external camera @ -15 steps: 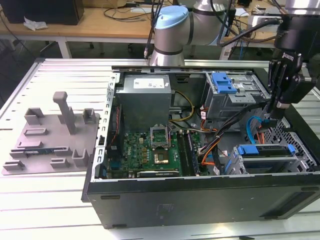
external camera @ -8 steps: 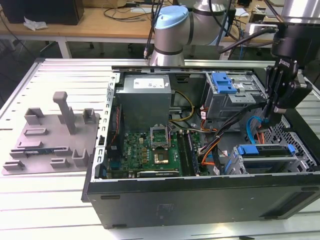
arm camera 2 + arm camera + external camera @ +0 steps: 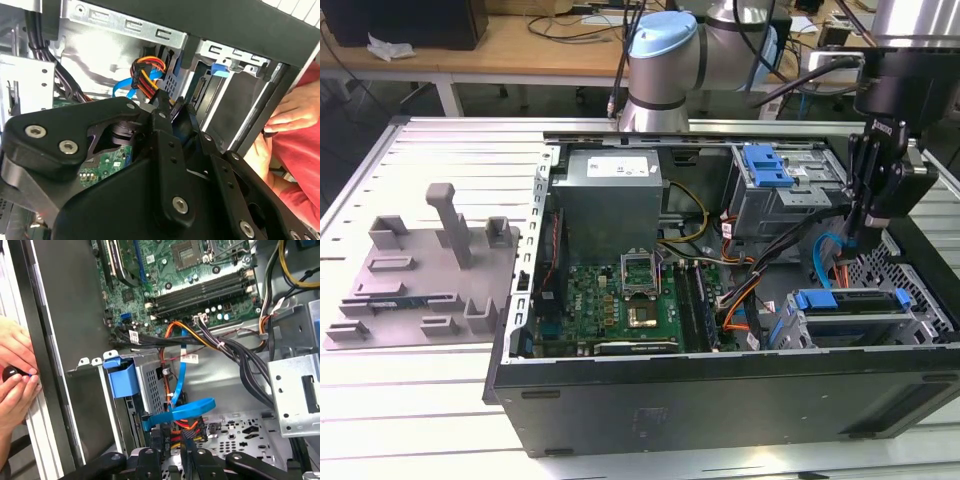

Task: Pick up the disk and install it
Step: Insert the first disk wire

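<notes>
Gripper [image 3: 857, 238] has closed on something beside the disk [image 3: 850, 303] at a corner of the case [image 3: 720, 400] (opening: partial); push squarely, avoiding the blue cable [image 3: 828, 258].

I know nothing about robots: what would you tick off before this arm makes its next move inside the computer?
1. Person's hands clear of the computer case: not ok, they are right beside its wall.
2. Blue cable clear of the gripper: not ok, it loops close by.
3. Disk fully seated: cannot tell.
4. The computer case open for access: ok.
</notes>
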Available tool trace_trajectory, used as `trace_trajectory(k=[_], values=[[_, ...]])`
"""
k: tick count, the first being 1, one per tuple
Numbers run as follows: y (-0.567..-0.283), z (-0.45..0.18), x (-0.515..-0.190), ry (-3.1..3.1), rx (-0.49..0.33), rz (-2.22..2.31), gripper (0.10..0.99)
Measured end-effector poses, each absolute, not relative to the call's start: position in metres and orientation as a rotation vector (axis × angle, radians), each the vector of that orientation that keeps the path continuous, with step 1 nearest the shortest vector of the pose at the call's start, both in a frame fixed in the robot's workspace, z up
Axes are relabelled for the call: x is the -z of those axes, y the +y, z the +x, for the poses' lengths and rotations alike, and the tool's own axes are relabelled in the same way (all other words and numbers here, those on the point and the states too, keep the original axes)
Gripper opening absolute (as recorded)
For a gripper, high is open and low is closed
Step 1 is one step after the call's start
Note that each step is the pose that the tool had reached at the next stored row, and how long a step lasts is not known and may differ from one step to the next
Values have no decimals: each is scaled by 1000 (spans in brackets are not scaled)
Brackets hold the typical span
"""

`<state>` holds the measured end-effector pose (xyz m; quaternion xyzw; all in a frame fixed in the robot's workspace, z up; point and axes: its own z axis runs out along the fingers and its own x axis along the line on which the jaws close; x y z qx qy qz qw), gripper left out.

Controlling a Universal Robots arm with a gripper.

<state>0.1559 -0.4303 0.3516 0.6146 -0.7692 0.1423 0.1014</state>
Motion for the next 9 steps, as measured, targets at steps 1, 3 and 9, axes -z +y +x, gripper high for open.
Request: trace_trajectory(k=[1, 3, 9], values=[[-430, 156, -351, -2274, -430, 1815, 294], [-428, 155, -350, -2276, -441, 1814, 294], [-425, 151, -347, -2270, -463, 1808, 294]])
